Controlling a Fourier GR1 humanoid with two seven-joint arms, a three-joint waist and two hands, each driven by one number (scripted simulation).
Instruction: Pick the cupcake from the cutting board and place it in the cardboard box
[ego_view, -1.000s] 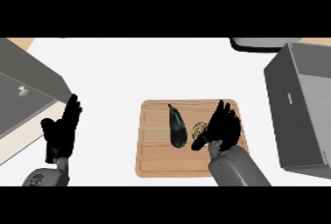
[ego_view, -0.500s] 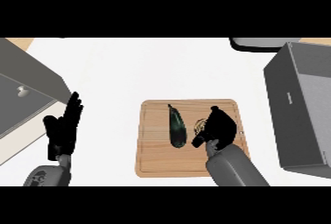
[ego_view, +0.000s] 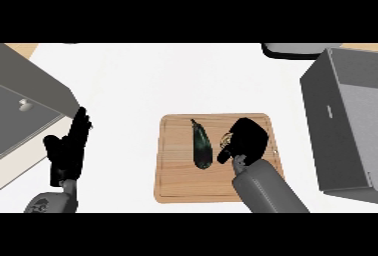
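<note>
**Black hand down over the cupcake on the board**

Wooden cutting board (ego_view: 177, 185) sits low in the middle of the frame, and the right hand (ego_view: 247, 140) is on its right half, fingers curled down over something. That something looks like the cupcake (ego_view: 223, 143): only a pale sliver peeks out at the hand's left edge, the rest is hidden under the palm. Fingers appear bent around it, so I'd call this the grasp itself, though whether it is fully seated can't be seen.

Just left of the hand lies a dark eggplant (ego_view: 201, 148), lengthwise on the board, near the fingers but apart from them. Worth watching, since a sideways drag could nudge it.

Next move, by my reading: lift straight up off the board, then carry to the right. The cardboard box (ego_view: 341, 150) stands along the right edge of the frame, grey walls rising high, with its near wall just beyond the board's right edge. That wall is the obstacle, so the cupcake needs height before crossing over it, then a drop into the open interior.

Room is generous above the board, where white counter (ego_view: 184, 80) lies bare toward the top of the frame. The left hand (ego_view: 68, 152) rests at lower left, fingers straight and up, well apart from everything, beside the grey cabinet (ego_view: 29, 90) at the left edge.
</note>
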